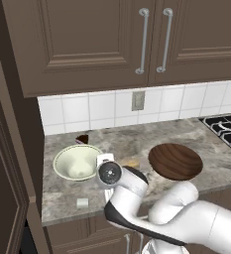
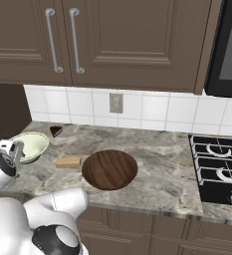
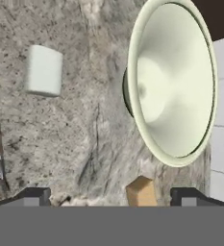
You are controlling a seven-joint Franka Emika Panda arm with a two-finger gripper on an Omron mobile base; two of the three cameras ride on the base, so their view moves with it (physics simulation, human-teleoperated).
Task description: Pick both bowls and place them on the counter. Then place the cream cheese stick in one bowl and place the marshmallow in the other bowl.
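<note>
The pale cream bowl (image 1: 77, 162) (image 2: 30, 145) (image 3: 173, 81) stands on the counter (image 1: 137, 139) at the left. The dark wood bowl (image 1: 175, 161) (image 2: 109, 169) sits to its right. Between them lies the tan cream cheese stick (image 2: 68, 162) (image 3: 141, 191), mostly hidden by my hand in the left base view. The white marshmallow (image 1: 82, 202) (image 3: 44, 69) rests near the counter's front edge. My gripper (image 2: 15, 149) (image 3: 112, 197) hovers just beside the cream bowl's rim, open, with nothing held between its fingertips (image 3: 34, 196).
A dark cake slice (image 1: 82, 139) (image 2: 56, 131) lies by the tiled wall behind the cream bowl. A stove (image 1: 226, 126) (image 2: 219, 169) borders the counter on the right. Upper cabinets (image 1: 137, 39) hang overhead, and a tall cabinet side (image 1: 13, 149) stands at the left.
</note>
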